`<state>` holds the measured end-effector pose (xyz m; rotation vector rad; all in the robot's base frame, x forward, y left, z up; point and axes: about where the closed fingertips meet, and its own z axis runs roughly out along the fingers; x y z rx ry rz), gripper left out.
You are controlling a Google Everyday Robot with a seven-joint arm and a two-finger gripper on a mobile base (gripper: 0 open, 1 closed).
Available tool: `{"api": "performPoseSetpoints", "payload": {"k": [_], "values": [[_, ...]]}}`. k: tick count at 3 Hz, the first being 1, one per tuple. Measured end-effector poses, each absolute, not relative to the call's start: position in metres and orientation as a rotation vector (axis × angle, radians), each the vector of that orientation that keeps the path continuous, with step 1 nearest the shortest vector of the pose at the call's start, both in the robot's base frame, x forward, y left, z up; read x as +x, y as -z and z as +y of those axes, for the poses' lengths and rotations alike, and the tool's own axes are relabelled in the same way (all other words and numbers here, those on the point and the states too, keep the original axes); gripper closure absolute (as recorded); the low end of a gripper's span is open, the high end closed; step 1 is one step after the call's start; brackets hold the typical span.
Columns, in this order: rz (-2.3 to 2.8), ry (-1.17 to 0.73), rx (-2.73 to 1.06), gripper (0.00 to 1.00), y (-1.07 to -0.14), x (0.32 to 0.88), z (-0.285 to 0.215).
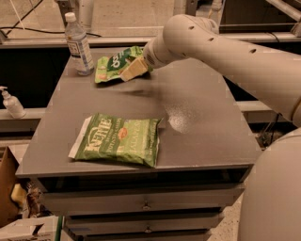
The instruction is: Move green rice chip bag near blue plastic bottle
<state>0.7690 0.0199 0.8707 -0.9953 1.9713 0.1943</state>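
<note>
**Desk** (pixel 202 141)
- Flat, dark grey, matte top, seen from the front and slightly above.
- Pale glare patch (pixel 181 117) right of centre.
- Two drawer fronts (pixel 94 204) below the front edge, one above the other, each with a small knob at mid-width.

**Tool** (pixel 133 69)
- Located over the far part of the desk, left of centre, at the end of the pale arm (pixel 225 52) reaching in from the right.
- Open, at the right end of the green rice chip bag (pixel 110 66).

**Green rice chip bag**
- Located at the far left of the desk, printed face up.
- Lying on the desk, with the right end against the open tool.
- Contact between the left end and the desk: yes.
- Dark shadow on the desk below the right end.
- Just beside the blue plastic bottle (pixel 78 44), on its right, with a narrow gap between them and no contact.

**Blue plastic bottle**
- Upright at the far left corner of the desk.
- White cap, clear body, white-blue label.

**Kettle chip bag** (pixel 117 140)
- Flat on the desk near the front edge, left of centre, label up.
- Well apart from the tool and from both task items.

**Surroundings**
- Pale floor (pixel 117 14) beyond the far edge, with a black cable (pixel 47 31) lying across it.
- Low pale ledge (pixel 33 114) left of the desk, carrying a small white pump bottle (pixel 11 102), upright.
- Brown box (pixel 7 188) at the lower left, beside the drawers.
- Rounded pale robot body (pixel 275 197) filling the lower right corner.
</note>
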Motion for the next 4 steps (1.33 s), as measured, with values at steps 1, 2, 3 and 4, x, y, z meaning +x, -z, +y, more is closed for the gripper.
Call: {"api": "performPoseSetpoints", "payload": {"k": [1,2,3,4], "values": [[1.981,-0.261,-1.031,0.00,-0.871,0.763,0.004],[1.958,-0.332,-1.084,0.00,-0.880,0.757,-0.039],[1.924,-0.374,-1.095,0.00,-0.894,0.751,-0.088],[1.904,-0.456,-1.087,0.00,-0.898,0.743,-0.132]]}}
